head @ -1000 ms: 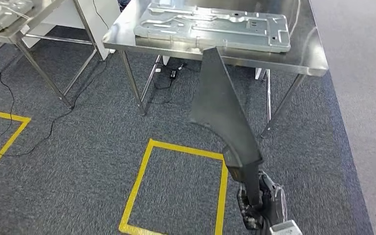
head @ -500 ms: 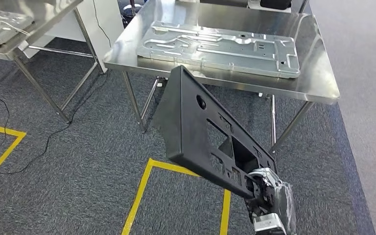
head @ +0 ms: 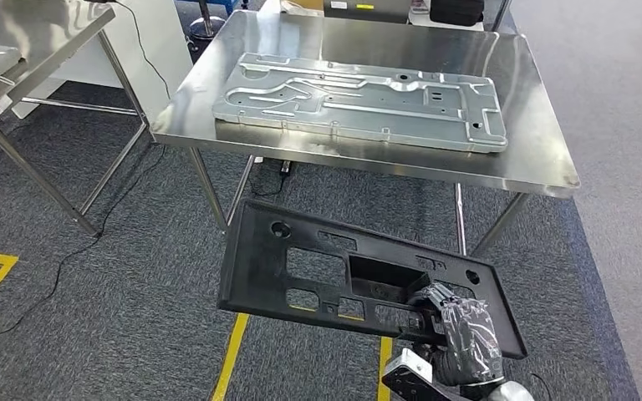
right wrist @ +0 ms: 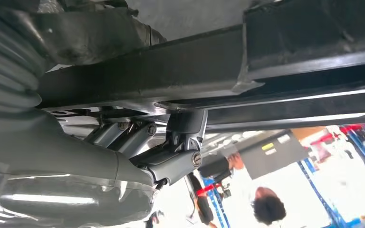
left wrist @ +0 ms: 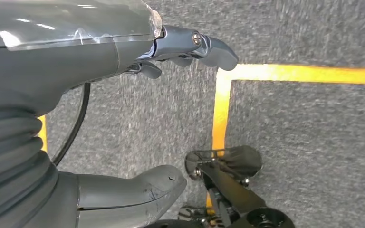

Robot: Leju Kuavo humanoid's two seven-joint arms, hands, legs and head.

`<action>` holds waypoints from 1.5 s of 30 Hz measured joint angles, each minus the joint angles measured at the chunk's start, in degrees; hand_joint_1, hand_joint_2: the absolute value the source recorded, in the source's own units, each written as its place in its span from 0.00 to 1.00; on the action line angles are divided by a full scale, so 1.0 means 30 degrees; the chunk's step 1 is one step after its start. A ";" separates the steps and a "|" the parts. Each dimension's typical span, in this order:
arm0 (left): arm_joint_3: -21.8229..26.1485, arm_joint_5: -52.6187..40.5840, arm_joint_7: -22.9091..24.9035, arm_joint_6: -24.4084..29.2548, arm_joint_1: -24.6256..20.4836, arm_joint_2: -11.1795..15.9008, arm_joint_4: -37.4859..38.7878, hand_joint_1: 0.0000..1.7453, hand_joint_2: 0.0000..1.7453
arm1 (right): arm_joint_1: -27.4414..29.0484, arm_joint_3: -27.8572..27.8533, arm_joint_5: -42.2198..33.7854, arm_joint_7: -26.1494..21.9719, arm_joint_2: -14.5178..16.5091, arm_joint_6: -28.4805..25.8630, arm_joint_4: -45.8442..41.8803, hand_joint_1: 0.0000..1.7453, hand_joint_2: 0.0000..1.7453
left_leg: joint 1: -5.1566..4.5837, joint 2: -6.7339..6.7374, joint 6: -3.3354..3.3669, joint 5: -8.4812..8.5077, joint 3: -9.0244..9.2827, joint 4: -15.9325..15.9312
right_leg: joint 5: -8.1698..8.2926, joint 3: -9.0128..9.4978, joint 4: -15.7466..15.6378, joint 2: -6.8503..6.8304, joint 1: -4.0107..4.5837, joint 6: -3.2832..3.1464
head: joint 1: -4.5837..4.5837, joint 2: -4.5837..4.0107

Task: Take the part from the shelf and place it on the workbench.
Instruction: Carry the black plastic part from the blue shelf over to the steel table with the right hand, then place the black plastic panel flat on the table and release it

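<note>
A flat black plastic panel with cut-outs (head: 334, 271) is grasped by the right robot hand (head: 460, 330) at 6 o'clock of the steel worktop (head: 543, 142); the left robot hand (left wrist: 123, 61) (fingers spread) is released.

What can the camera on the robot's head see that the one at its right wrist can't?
Head view alone: the steel workbench with a silver metal plate lying on it, grey carpet and yellow floor tape. Right wrist view alone: a person and blue racks in the background. Both share the black part and the right hand gripping its edge.
</note>
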 joint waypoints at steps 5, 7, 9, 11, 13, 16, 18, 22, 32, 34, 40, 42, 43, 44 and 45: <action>-0.0035 -0.0199 0.0117 -0.0069 -0.0255 0.0055 0.0155 0.00 1.00 | -0.1495 -0.0467 0.1343 0.0351 -0.1013 0.1121 0.0647 1.00 1.00 | -0.0066 -0.0129 0.0720 -0.0031 0.0858 -0.0260 | -0.0071 -0.0891 0.2219 -0.0276 -0.0098 0.0494 | 0.0005 0.0000; -0.0038 -0.0229 0.0160 -0.0084 -0.0320 0.0109 0.0200 0.00 1.00 | -0.1974 -0.0679 0.1620 0.0358 -0.1270 0.1353 0.0969 1.00 1.00 | -0.0162 -0.0145 0.0857 -0.0289 0.1152 -0.0349 | -0.0855 -0.2615 0.4298 -0.0331 -0.0088 0.0541 | 0.0002 0.0000; -0.0038 -0.0277 0.0208 -0.0080 -0.0312 0.0178 0.0264 0.00 1.00 | -0.2304 -0.0860 0.1908 0.0370 -0.1472 0.1548 0.1326 1.00 1.00 | -0.0292 -0.0206 0.0931 -0.0658 0.1657 -0.0497 | -0.1847 -0.4040 0.5109 -0.0333 -0.0052 0.0475 | 0.0004 0.0000; -0.0040 -0.0312 0.0259 -0.0082 -0.0299 0.0237 0.0302 0.00 1.00 | -0.2622 -0.1018 0.2228 0.0376 -0.1649 0.1714 0.1673 1.00 1.00 | -0.0452 -0.0260 0.0981 -0.1102 0.2404 -0.0696 | -0.1447 -0.4619 0.4032 -0.0332 0.0061 0.0216 | 0.0006 0.0000; -0.0046 -0.0322 0.0321 -0.0115 -0.0313 0.0250 0.0404 0.00 1.00 | -0.2968 -0.1192 0.2476 0.0378 -0.1820 0.1836 0.2021 1.00 1.00 | -0.0561 -0.0290 0.0983 -0.1605 0.3100 -0.0891 | 0.1315 -0.4729 0.2154 -0.0262 0.0326 -0.0290 | -0.0016 0.0000; -0.0060 -0.0341 0.0408 -0.0164 -0.0499 0.0288 0.0588 0.00 1.00 | -0.3458 -0.1481 0.2618 0.0414 -0.2044 0.1903 0.2407 1.00 1.00 | -0.0551 -0.0369 0.0711 -0.1924 0.3829 -0.1172 | 0.3200 -0.4381 0.0920 -0.0158 0.0656 -0.0728 | -0.0040 0.0000; -0.0076 -0.0337 0.0419 -0.0162 -0.0639 0.0359 0.0597 0.00 1.00 | -0.3783 -0.1674 0.2669 0.0453 -0.2123 0.1895 0.2519 1.00 1.00 | -0.0530 -0.0343 0.0480 -0.1231 0.3517 -0.0229 | 0.2899 -0.3644 0.0339 -0.0136 0.0578 -0.0870 | -0.0031 0.0000; -0.0096 -0.0330 0.0432 -0.0169 -0.0737 0.0439 0.0648 0.00 1.00 | -0.4092 -0.1816 0.2728 0.0503 -0.2165 0.1883 0.2769 1.00 1.00 | -0.0424 -0.0277 0.0040 -0.1286 0.0399 0.3987 | 0.2133 -0.1978 -0.0540 -0.0164 0.0347 -0.1019 | -0.0045 0.0000; -0.0100 -0.0295 0.0510 -0.0213 -0.0413 0.0745 0.0758 0.00 1.00 | -0.4212 -0.2423 0.2873 0.0487 -0.2177 0.1662 0.3343 1.00 1.00 | -0.0328 -0.0223 0.0244 0.2103 -0.1410 -0.0511 | -0.0297 0.0870 -0.0537 -0.0008 0.0029 0.0039 | -0.0035 0.0000; -0.0107 -0.0297 0.0483 -0.0208 -0.0446 0.0749 0.0759 0.00 1.00 | -0.4273 -0.2591 0.2881 0.0463 -0.2192 0.1595 0.3348 1.00 1.00 | -0.0296 -0.0264 0.0536 0.1882 -0.0785 -0.0927 | 0.0446 0.0347 0.0863 -0.0094 -0.0019 0.0230 | -0.0018 0.0000; -0.0111 -0.0293 0.0468 -0.0208 -0.0433 0.0762 0.0759 0.00 1.00 | -0.4256 -0.2907 0.2779 0.0312 -0.2208 0.1529 0.3430 1.00 1.00 | -0.0260 -0.0362 0.0699 0.0344 0.1768 -0.1624 | -0.2102 -0.3891 0.4587 -0.0271 -0.0071 0.0459 | 0.0002 0.0000; -0.0111 -0.0290 0.0468 -0.0209 -0.0418 0.0769 0.0759 0.00 1.00 | -0.4184 -0.3028 0.2722 0.0294 -0.2208 0.1530 0.3450 1.00 1.00 | -0.0263 -0.0405 0.0626 -0.0409 0.2723 -0.1650 | -0.1597 -0.4357 0.3089 -0.0328 -0.0077 0.0398 | 0.0002 0.0000; -0.0109 -0.0288 0.0468 -0.0211 -0.0387 0.0769 0.0774 0.00 1.00 | -0.4114 -0.3084 0.2691 0.0283 -0.2208 0.1531 0.3474 1.00 1.00 | -0.0266 -0.0409 0.0576 -0.0785 0.3137 -0.1643 | 0.0076 -0.4504 0.2077 -0.0376 -0.0061 0.0299 | 0.0004 -0.0002; -0.0109 -0.0286 0.0468 -0.0213 -0.0376 0.0767 0.0790 0.00 1.00 | -0.4065 -0.3128 0.2651 0.0270 -0.2208 0.1542 0.3506 1.00 1.00 | -0.0275 -0.0436 0.0494 -0.1126 0.3468 -0.1644 | 0.1662 -0.4598 0.1281 -0.0417 0.0016 0.0169 | 0.0004 -0.0002; -0.0109 -0.0284 0.0470 -0.0215 -0.0378 0.0765 0.0807 0.00 1.00 | -0.3987 -0.3166 0.2606 0.0250 -0.2208 0.1549 0.3534 1.00 1.00 | -0.0284 -0.0446 0.0374 -0.1411 0.3671 -0.1685 | 0.2996 -0.4642 0.0773 -0.0429 0.0117 0.0012 | 0.0000 -0.0002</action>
